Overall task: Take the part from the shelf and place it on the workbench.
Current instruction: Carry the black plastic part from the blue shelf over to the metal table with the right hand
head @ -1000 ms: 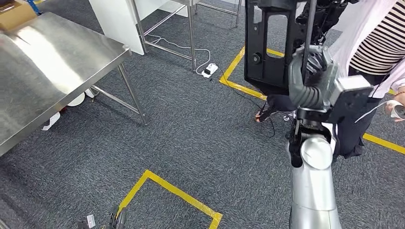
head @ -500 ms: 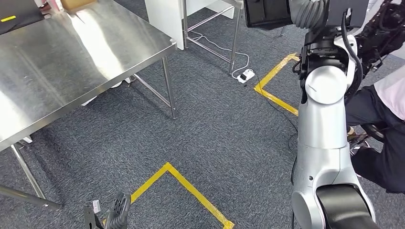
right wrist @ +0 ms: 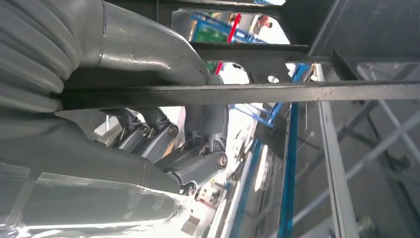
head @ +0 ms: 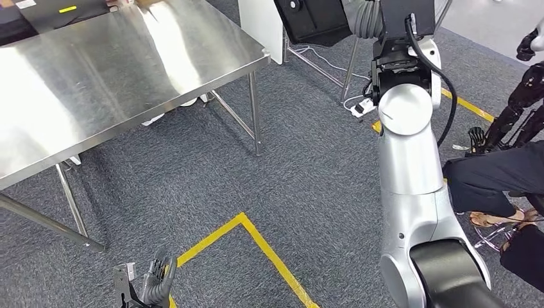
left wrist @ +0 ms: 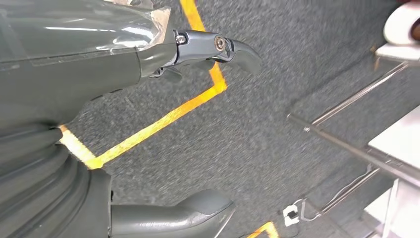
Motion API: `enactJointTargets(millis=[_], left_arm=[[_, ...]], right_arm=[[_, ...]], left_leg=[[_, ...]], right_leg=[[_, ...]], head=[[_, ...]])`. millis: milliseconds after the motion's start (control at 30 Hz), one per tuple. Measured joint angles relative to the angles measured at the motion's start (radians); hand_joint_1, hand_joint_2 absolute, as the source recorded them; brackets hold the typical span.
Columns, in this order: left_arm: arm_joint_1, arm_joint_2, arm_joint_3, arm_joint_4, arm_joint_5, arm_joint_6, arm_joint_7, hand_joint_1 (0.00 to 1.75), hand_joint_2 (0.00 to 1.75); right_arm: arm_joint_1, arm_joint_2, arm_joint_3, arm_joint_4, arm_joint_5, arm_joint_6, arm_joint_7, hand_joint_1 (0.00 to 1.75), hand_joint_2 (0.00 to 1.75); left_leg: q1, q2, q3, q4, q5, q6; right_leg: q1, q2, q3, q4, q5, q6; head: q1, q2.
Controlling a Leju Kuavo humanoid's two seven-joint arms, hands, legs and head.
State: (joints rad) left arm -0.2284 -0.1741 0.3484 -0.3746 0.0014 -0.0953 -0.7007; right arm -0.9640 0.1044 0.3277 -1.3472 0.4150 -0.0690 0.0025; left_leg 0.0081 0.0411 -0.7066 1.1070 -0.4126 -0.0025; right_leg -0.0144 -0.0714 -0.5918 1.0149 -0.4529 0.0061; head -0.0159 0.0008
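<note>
The part is a flat black frame with cut-outs, held high at the top of the head view by my right hand. In the right wrist view the fingers curl round a black bar of the part. The steel workbench fills the upper left, its near corner left of the part and lower. My left hand hangs low at the bottom left over the carpet. Seen from the left wrist, that hand holds nothing, thumb and fingers apart.
Yellow floor tape forms a corner on the grey carpet in front of me. A person in dark trousers sits at the right, beside a dark robot hand. A power strip and cables lie behind my right arm.
The whole picture has shifted: the camera has turned towards the workbench, which now takes more of the left. My right hand still holds the part up high.
</note>
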Motion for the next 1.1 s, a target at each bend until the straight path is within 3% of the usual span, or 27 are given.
enactJointTargets(millis=[67,167,233,300,367,400,433,500,567,633,667,733,800,867,900,933,967,1033,1100], left_arm=[[-0.002,0.001,0.000,-0.004,0.000,-0.001,-0.001,0.00,1.75],[0.000,0.002,-0.005,-0.008,-0.001,-0.006,-0.002,0.00,1.75],[0.003,0.001,-0.011,-0.013,-0.002,-0.010,-0.002,0.00,1.75],[0.004,0.000,-0.014,-0.020,0.003,-0.015,-0.003,0.00,1.75],[0.008,-0.002,-0.015,-0.028,0.011,-0.019,-0.002,0.00,1.75],[0.012,-0.002,-0.014,-0.034,0.015,-0.019,-0.002,0.00,1.75],[0.015,-0.002,-0.014,-0.041,0.020,-0.018,-0.002,0.00,1.75],[0.019,-0.002,-0.013,-0.055,0.031,-0.013,-0.002,0.00,1.75],[0.022,-0.001,-0.011,-0.070,0.042,-0.008,-0.002,0.00,1.75],[0.030,0.002,-0.005,-0.086,0.049,-0.002,-0.003,0.00,1.75],[0.037,0.005,-0.001,-0.095,0.049,-0.001,-0.003,0.00,1.75],[0.047,0.009,0.007,-0.111,0.046,0.000,-0.003,0.00,1.75],[0.051,0.010,0.012,-0.124,0.038,-0.004,-0.003,0.00,1.75],[0.056,0.010,0.016,-0.133,0.027,-0.010,-0.003,0.00,1.75],[0.060,0.010,0.017,-0.136,0.022,-0.012,-0.003,0.00,1.75],[0.062,0.010,0.018,-0.140,0.019,-0.013,-0.003,0.00,1.75],[0.064,0.010,0.019,-0.144,0.017,-0.013,-0.003,0.00,1.75],[0.064,0.011,0.020,-0.153,0.012,-0.015,-0.003,0.00,1.75],[0.063,0.011,0.020,-0.159,0.001,-0.018,-0.002,0.00,1.75]], right_arm=[[-0.002,0.002,0.000,0.004,0.000,0.000,-0.001,1.75,1.75],[-0.004,0.003,0.001,0.010,0.001,-0.001,-0.004,1.75,1.75],[-0.004,0.000,-0.002,0.017,-0.004,-0.003,-0.009,1.75,1.75],[-0.003,-0.007,-0.010,0.030,-0.017,-0.007,-0.020,1.75,1.75],[0.003,-0.013,-0.022,0.050,-0.030,-0.008,-0.031,1.75,1.75],[0.006,-0.014,-0.027,0.060,-0.035,-0.008,-0.035,1.75,1.75],[0.009,-0.014,-0.031,0.068,-0.037,-0.008,-0.038,1.75,1.75],[0.007,-0.011,-0.037,0.083,-0.039,-0.008,-0.040,1.75,1.75],[-0.002,-0.004,-0.041,0.097,-0.032,-0.006,-0.038,1.75,1.75],[-0.012,0.007,-0.042,0.112,-0.012,-0.005,-0.025,1.75,1.75],[-0.018,0.014,-0.043,0.119,0.001,-0.004,-0.015,1.75,1.75],[-0.029,0.028,-0.043,0.133,0.027,-0.002,0.002,1.75,1.75],[-0.040,0.033,-0.044,0.151,0.052,-0.002,0.013,1.75,1.75],[-0.045,0.032,-0.046,0.176,0.076,-0.003,0.020,1.75,1.75],[-0.045,0.031,-0.047,0.189,0.086,-0.004,0.022,1.75,1.75],[-0.045,0.031,-0.047,0.199,0.092,-0.004,0.024,1.75,1.75],[-0.047,0.031,-0.048,0.207,0.097,-0.005,0.024,1.75,1.75],[-0.052,0.029,-0.049,0.216,0.107,-0.006,0.026,1.75,1.75],[-0.057,0.024,-0.051,0.226,0.121,-0.009,0.029,1.75,1.75]], left_leg=[[-0.007,0.023,0.041,-0.077,0.019,0.009],[-0.008,-0.007,0.044,-0.087,0.017,0.025],[-0.004,-0.029,0.051,-0.094,0.021,0.037],[0.000,-0.052,0.053,-0.095,0.024,0.045],[0.001,-0.082,0.054,-0.095,0.024,0.047],[0.001,-0.097,0.055,-0.094,0.023,0.047],[0.001,-0.112,0.055,-0.093,0.023,0.046],[0.002,-0.140,0.055,-0.088,0.020,0.041],[0.001,-0.162,0.050,-0.083,0.018,0.031],[0.002,-0.177,0.044,-0.085,0.021,0.021],[0.002,-0.173,0.041,-0.085,0.020,0.015],[-0.002,-0.123,0.025,-0.049,-0.005,0.005],[-0.003,-0.062,-0.029,0.067,-0.068,-0.003],[0.000,-0.046,-0.091,0.193,-0.116,-0.007],[0.001,-0.044,-0.102,0.214,-0.116,-0.007],[0.001,-0.041,-0.090,0.190,-0.096,-0.005],[0.001,-0.033,-0.057,0.128,-0.065,-0.001],[-0.007,0.010,0.021,-0.015,-0.013,0.013],[-0.016,0.030,0.054,-0.077,0.000,0.023]], right_leg=[[0.010,-0.017,0.005,0.000,-0.008,0.010],[0.016,-0.037,0.011,0.000,-0.018,0.024],[0.013,-0.001,-0.008,0.047,-0.045,0.027],[0.007,0.049,-0.069,0.173,-0.095,0.023],[0.004,0.065,-0.132,0.283,-0.125,0.028],[0.003,0.067,-0.142,0.289,-0.118,0.034],[0.001,0.070,-0.131,0.252,-0.095,0.043],[-0.007,0.097,-0.073,0.112,-0.029,0.058],[-0.010,0.119,-0.032,0.023,0.007,0.053],[-0.006,0.111,-0.026,0.015,0.011,0.035],[-0.007,0.103,-0.026,0.014,0.013,0.028],[-0.011,0.086,-0.024,0.010,0.016,0.013],[-0.009,0.066,-0.022,0.009,0.015,0.000],[-0.004,0.043,-0.021,0.009,0.013,-0.005],[-0.003,0.031,-0.021,0.009,0.012,-0.006],[-0.001,0.020,-0.021,0.009,0.012,-0.007],[0.001,0.010,-0.019,0.009,0.011,-0.008],[0.009,-0.010,-0.017,0.009,0.007,-0.006],[0.018,-0.031,-0.014,0.009,0.003,0.000]], head=[[0.002,0.000],[0.006,0.000],[0.006,0.000],[0.010,0.000],[0.014,0.000],[0.015,0.000],[0.015,0.000],[0.016,0.000],[0.017,0.000],[0.017,0.000],[0.016,0.000],[0.009,0.000],[-0.001,0.000],[-0.003,0.000],[-0.003,0.000],[-0.003,0.000],[-0.003,0.000],[-0.004,0.000],[-0.001,0.000]])
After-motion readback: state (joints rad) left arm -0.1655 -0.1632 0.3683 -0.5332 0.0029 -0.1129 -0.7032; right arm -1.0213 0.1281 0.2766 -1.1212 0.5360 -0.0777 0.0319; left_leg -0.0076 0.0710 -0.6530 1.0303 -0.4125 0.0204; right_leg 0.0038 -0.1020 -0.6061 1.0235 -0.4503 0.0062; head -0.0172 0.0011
